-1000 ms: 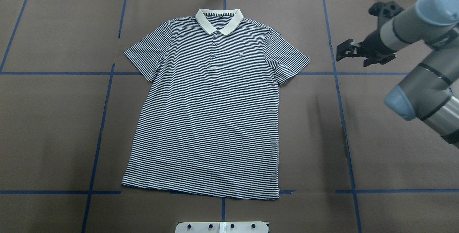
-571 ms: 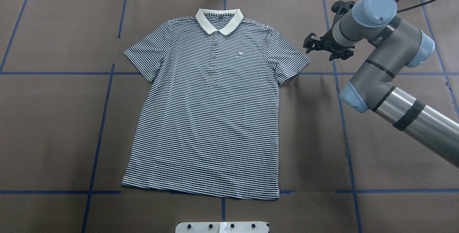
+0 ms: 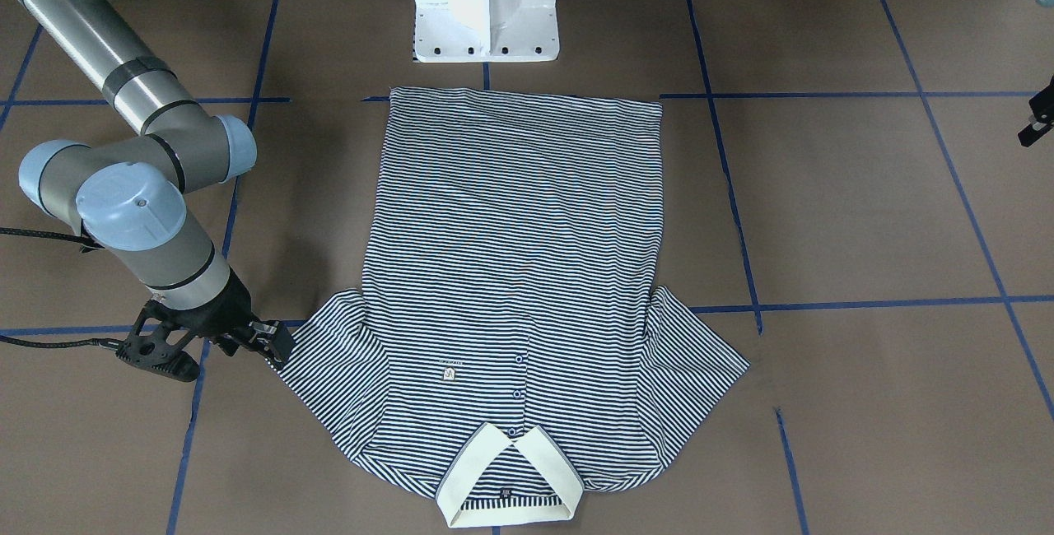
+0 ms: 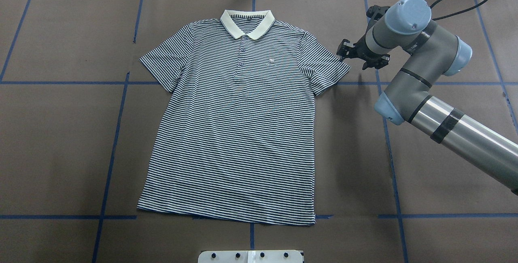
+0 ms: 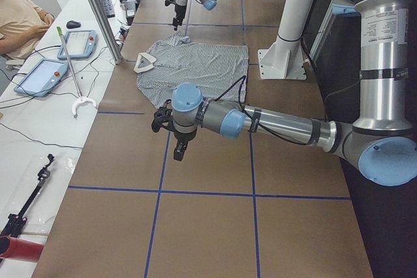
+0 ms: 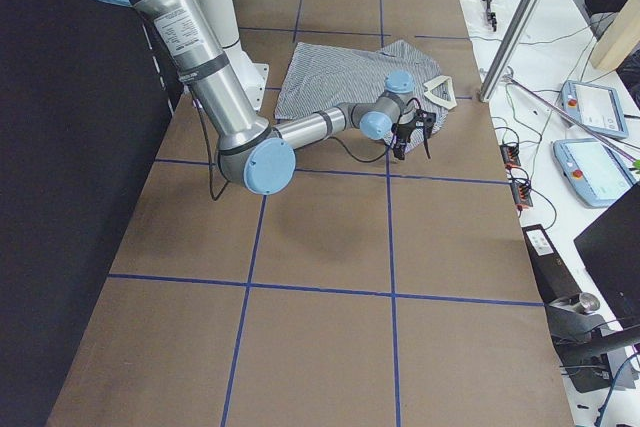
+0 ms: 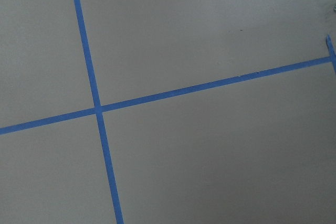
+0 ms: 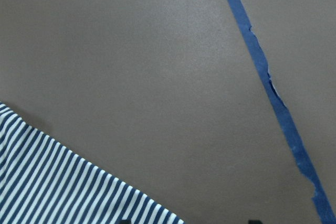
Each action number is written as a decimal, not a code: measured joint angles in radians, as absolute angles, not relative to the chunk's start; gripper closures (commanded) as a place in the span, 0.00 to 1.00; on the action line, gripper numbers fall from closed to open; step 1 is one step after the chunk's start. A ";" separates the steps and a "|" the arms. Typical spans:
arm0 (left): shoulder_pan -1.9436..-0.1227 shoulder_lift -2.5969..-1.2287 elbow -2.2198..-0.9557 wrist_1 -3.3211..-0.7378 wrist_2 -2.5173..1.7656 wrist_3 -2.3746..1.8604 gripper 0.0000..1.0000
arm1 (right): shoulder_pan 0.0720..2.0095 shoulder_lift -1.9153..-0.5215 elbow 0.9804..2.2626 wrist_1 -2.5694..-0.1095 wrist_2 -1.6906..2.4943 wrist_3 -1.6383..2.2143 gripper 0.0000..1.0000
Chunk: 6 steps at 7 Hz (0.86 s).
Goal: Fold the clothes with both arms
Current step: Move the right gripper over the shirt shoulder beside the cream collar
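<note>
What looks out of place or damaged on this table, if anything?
Little stands out. The polo shirt lies flat but slightly askew, its hem slanting against the blue tape grid. The tape strip beside the sleeve has a torn, ragged edge.

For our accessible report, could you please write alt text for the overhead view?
A striped polo shirt lies flat, collar far, on a brown table gridded with blue tape. The right gripper is beside the sleeve on the view's right.
</note>
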<state>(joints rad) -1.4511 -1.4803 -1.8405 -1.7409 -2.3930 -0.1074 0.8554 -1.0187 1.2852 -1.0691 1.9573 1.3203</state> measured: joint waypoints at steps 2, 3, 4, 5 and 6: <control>-1.451 -1.479 -1.841 -1.741 -2.393 -0.107 0.00 | 0.846 -1.005 1.270 -1.068 1.957 1.326 0.32; -1.451 -1.479 -1.841 -1.741 -2.393 -0.106 0.00 | 0.842 -1.003 1.265 -1.068 1.957 1.326 0.41; -1.451 -1.479 -1.840 -1.741 -2.393 -0.106 0.00 | 0.838 -1.004 1.259 -1.067 1.957 1.326 0.62; -1.451 -1.479 -1.840 -1.741 -2.393 -0.106 0.00 | 0.836 -1.005 1.256 -1.067 1.957 1.327 0.82; -1.451 -1.479 -1.840 -1.741 -2.393 -0.107 0.00 | 0.836 -1.007 1.255 -1.067 1.957 1.330 1.00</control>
<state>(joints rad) -1.4514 -1.4788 -1.8405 -1.7411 -2.3930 -0.1065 0.8355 -1.0066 1.2546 -1.0673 1.9574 1.3295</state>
